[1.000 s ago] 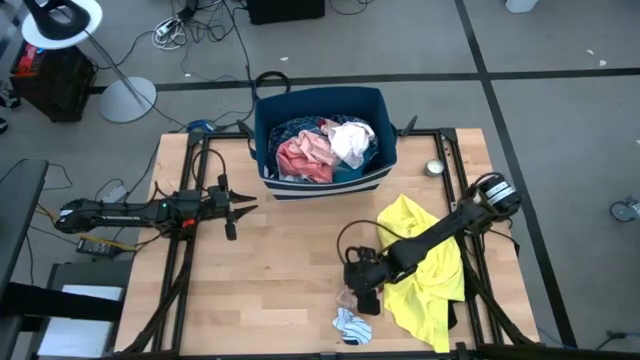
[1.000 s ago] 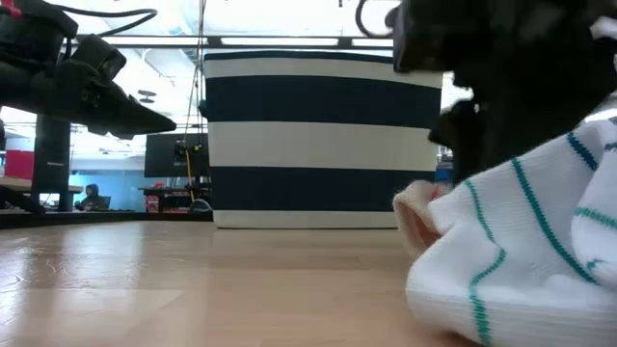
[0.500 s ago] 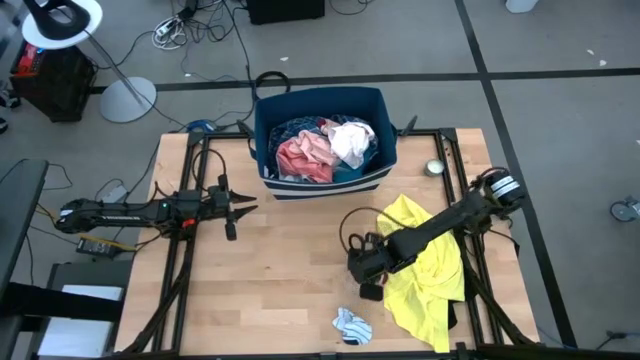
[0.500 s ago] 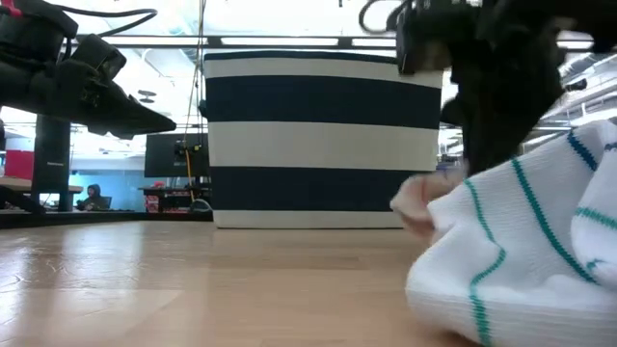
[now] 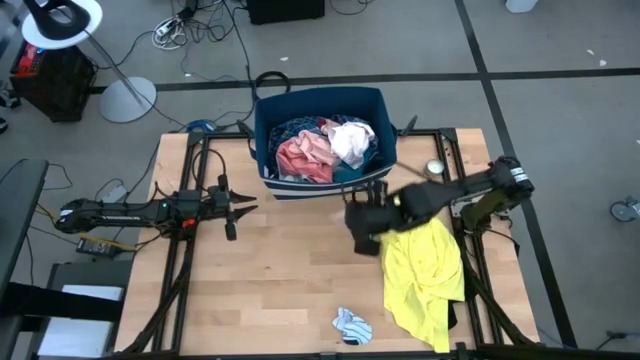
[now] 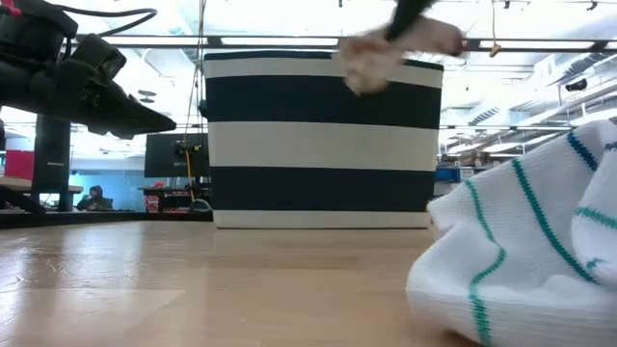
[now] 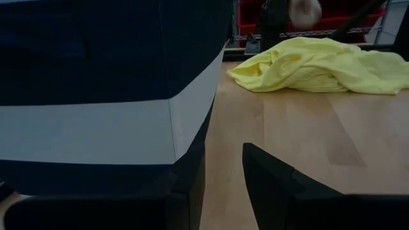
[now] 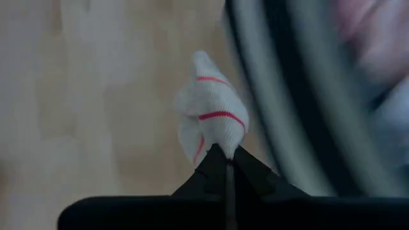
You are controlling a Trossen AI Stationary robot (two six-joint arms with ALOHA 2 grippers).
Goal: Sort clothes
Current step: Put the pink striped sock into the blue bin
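Two arms show from above: the left gripper (image 5: 240,208), jaws parted and empty, waits near the table's left edge; the right gripper (image 5: 366,222) hangs beside the bin (image 5: 322,103). Its wrist view shows jaws clenched on a red-striped white sock (image 8: 211,121).

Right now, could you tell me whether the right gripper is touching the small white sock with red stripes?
Touching. The right wrist view shows the right gripper shut on the white sock with red stripes, cloth pinched between its fingertips.
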